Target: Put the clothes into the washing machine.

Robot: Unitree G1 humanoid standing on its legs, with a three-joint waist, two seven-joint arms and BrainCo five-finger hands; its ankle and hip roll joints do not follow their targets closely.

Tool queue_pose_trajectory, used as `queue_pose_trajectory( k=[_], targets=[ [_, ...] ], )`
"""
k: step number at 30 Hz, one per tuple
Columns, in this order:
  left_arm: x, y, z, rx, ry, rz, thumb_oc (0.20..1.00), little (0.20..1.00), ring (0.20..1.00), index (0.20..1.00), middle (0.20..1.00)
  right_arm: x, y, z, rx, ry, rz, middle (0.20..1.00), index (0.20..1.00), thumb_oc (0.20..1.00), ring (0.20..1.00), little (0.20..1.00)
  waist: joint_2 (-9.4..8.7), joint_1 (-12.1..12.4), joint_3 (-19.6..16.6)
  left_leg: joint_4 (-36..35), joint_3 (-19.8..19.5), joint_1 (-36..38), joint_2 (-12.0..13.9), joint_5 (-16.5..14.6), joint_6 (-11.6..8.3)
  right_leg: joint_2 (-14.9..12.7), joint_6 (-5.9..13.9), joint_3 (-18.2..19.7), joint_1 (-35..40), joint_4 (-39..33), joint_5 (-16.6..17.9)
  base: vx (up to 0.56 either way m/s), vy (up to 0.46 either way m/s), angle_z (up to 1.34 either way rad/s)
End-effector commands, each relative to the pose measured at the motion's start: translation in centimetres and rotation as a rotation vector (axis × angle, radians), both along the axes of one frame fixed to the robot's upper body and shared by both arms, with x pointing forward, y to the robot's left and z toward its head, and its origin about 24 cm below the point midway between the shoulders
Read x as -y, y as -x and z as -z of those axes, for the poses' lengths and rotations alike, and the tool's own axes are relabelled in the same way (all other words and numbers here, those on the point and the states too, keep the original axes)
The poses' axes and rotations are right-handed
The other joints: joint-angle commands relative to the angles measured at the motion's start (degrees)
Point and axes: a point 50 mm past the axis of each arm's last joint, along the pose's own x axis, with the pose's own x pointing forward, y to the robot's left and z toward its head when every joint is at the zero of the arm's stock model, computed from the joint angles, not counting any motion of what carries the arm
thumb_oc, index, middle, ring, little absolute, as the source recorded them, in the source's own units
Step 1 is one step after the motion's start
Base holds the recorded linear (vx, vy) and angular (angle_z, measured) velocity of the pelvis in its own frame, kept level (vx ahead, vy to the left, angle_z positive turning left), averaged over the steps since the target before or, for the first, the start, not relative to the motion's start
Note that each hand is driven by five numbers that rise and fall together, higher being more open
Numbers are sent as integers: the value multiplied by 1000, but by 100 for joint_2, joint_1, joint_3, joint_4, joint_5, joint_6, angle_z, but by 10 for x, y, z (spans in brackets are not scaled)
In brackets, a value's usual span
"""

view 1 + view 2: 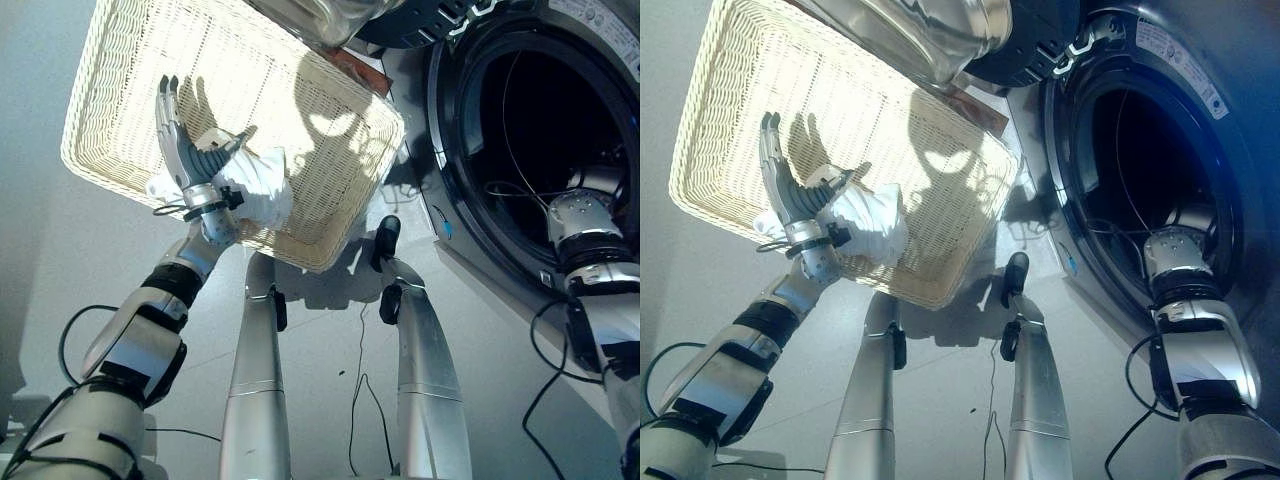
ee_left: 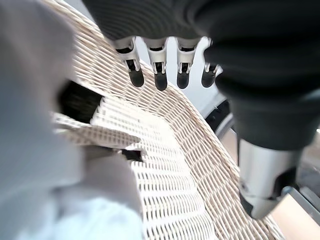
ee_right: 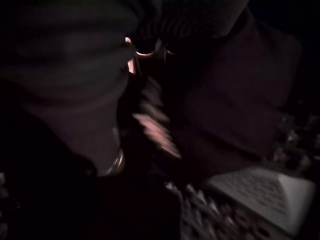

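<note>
A white cloth (image 1: pixel 258 185) lies bunched in the white wicker basket (image 1: pixel 130 90), near its front wall. My left hand (image 1: pixel 185 150) is over the basket beside the cloth, fingers straight and thumb spread, holding nothing. In the left wrist view the straight fingers (image 2: pixel 160 75) point across the basket's weave (image 2: pixel 200 165), and the cloth (image 2: pixel 45 150) is close beside the palm. My right arm (image 1: pixel 582 215) reaches into the dark drum of the washing machine (image 1: pixel 540 150). The right hand (image 3: pixel 70 55) is inside the drum, in darkness.
The washing machine's round door (image 1: pixel 930 30) stands open above the basket's far corner. A brown edge (image 1: pixel 358 68) shows between basket and machine. Grey floor (image 1: pixel 60 260) lies on the basket's left and in front of it.
</note>
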Motion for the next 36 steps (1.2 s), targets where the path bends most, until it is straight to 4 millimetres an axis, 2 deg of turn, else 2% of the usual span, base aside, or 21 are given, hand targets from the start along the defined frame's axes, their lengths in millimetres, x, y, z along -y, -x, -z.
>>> queue_pose_trajectory(
  k=[1,3,10,13,16,20,25,29,36],
  targets=[
    [-6,0,-25,71,53,4,1000,1000,1000,1000,1000,12,4,-13,-108,231,1,1000,1000,1000,1000,1000,103,-72,-12,545,13,-25,-415,-617,195,312,305,-395,455,-1190,1005,-3,-36,2],
    [-8,-1,-23,57,71,4,1000,1000,1000,1000,1000,16,1,-1,-225,291,22,1000,1000,1000,1000,1000,140,-17,-12,545,-11,-14,-450,-630,220,271,296,-437,456,-1178,989,1,-15,2],
    [-15,0,-18,45,148,-26,1000,1000,1000,1000,1000,2,-13,24,-734,499,188,1000,1000,1000,1000,1000,306,108,-12,503,14,-16,-509,-626,267,183,275,-525,423,-1180,938,3,8,4],
    [-20,1,-13,46,193,-45,1000,1000,1000,1000,1000,-6,-16,25,-806,560,243,1000,1000,1000,1000,1000,376,149,-12,504,14,-31,-532,-620,289,161,250,-538,389,-1147,901,8,22,7],
    [-25,4,-7,48,228,-67,1000,1000,1000,1000,1000,-15,-17,24,-809,602,302,1000,1000,1000,1000,1000,433,178,-12,499,19,-65,-546,-610,300,151,232,-540,341,-1115,864,5,29,5],
    [-32,9,3,50,235,-122,1000,1000,1000,1000,1000,-37,-19,29,-764,685,350,1000,1000,1000,1000,1000,495,172,-12,487,43,-105,-562,-604,315,161,211,-510,291,-1105,827,-4,33,9],
    [-43,14,17,42,281,-189,1000,1000,1000,1000,1000,-66,-18,44,-708,829,379,1000,1000,1000,1000,1000,559,140,-12,476,103,-119,-558,-594,320,177,180,-457,243,-1056,764,-10,52,3],
    [-54,20,29,43,353,-236,1000,1000,1000,1000,1000,-103,-12,59,-632,1016,407,1000,1000,1000,1000,1000,589,73,-12,509,186,-154,-525,-583,308,206,140,-387,181,-976,689,-15,72,3],
    [-61,27,41,55,389,-273,1000,1000,1000,1000,1000,-130,1,77,-538,1193,450,1000,1000,1000,1000,1000,580,-13,-12,511,291,-155,-472,-559,306,284,104,-305,172,-930,610,-9,47,-2]
  ],
)
